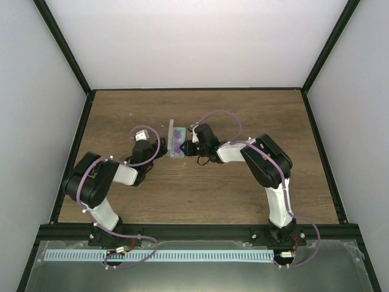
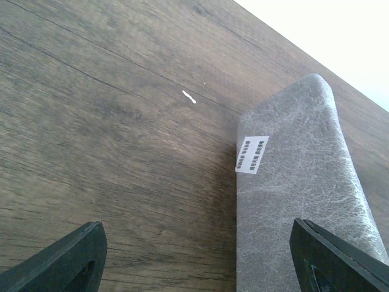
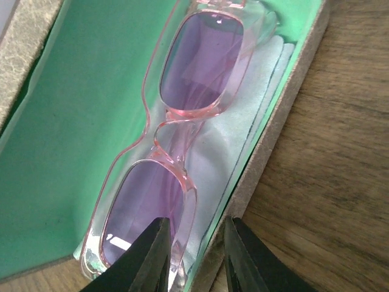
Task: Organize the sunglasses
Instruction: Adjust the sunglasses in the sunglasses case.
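The sunglasses, pink frame with purple-pink lenses, lie inside the open grey case with green lining, on top of a light blue cloth. In the top view the sunglasses and case sit at mid-table. My right gripper is narrowly open at the case's near end. One finger is over a lens and the other is at the outer side of the case wall. My left gripper is wide open and empty, just left of the case's grey outer shell.
The brown wooden table is walled by white panels and a black frame. A small white speck lies on the wood left of the case. A white label is on the case's shell.
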Controlling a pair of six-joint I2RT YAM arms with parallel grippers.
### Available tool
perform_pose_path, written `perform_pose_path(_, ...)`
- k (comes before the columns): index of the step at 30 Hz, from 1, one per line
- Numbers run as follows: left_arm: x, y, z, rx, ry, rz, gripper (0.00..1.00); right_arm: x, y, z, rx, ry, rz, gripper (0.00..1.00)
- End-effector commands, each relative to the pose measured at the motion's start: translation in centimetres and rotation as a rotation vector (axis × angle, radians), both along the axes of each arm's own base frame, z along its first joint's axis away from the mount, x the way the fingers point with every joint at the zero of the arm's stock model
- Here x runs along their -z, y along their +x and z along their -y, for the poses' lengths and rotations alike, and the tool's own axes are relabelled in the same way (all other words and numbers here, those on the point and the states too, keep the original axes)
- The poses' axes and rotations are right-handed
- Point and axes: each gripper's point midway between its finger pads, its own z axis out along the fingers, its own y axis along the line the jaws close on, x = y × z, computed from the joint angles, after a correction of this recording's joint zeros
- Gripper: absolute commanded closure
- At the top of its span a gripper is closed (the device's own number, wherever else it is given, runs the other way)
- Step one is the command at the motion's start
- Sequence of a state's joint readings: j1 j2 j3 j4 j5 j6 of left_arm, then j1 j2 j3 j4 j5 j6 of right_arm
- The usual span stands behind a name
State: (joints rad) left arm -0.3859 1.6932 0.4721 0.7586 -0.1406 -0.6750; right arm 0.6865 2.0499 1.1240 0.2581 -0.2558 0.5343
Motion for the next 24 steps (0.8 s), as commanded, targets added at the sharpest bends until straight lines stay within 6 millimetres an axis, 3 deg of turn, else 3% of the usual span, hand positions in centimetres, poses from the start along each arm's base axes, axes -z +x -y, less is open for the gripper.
perform_pose_path(1,-0.4,0.5,1.1,0.024,0.012,0.009,0.15,1.3,-0.1,-0.6,-0.016,-0.067,-0.001,0.74)
perform_pose_path(4,-0.5,0.5,1.3,0.022,0.021,0.009,0.15,0.7,-0.3,-0.5,-0.012,-0.054,0.012,0.74)
perform_pose_path(9,-0.5,0.7,0.9,0.001,0.041,0.007,0.15,-2.2,-0.2,-0.1,0.003,-0.025,0.073,0.69)
perform_pose_path(14,-0.4,1.3,0.6,-0.019,0.075,0.002,0.15,-6.1,0.0,1.7,0.095,0.031,0.158,0.51)
perform_pose_path(16,-0.4,1.4,0.4,-0.028,0.083,0.001,0.14,-7.1,0.5,2.9,0.156,0.054,0.183,0.41)
perform_pose_path(18,-0.4,1.4,0.4,-0.032,0.085,0.003,0.14,-7.7,0.9,3.7,0.181,0.083,0.194,0.39)
perform_pose_path(21,-0.3,1.7,0.4,-0.036,0.09,-0.001,0.14,-7.1,2.6,4.1,0.192,0.072,0.164,0.44)
perform_pose_path(24,-0.3,2.1,0.5,-0.04,0.096,-0.005,0.14,-6.2,4.6,4.2,0.215,0.062,0.143,0.66)
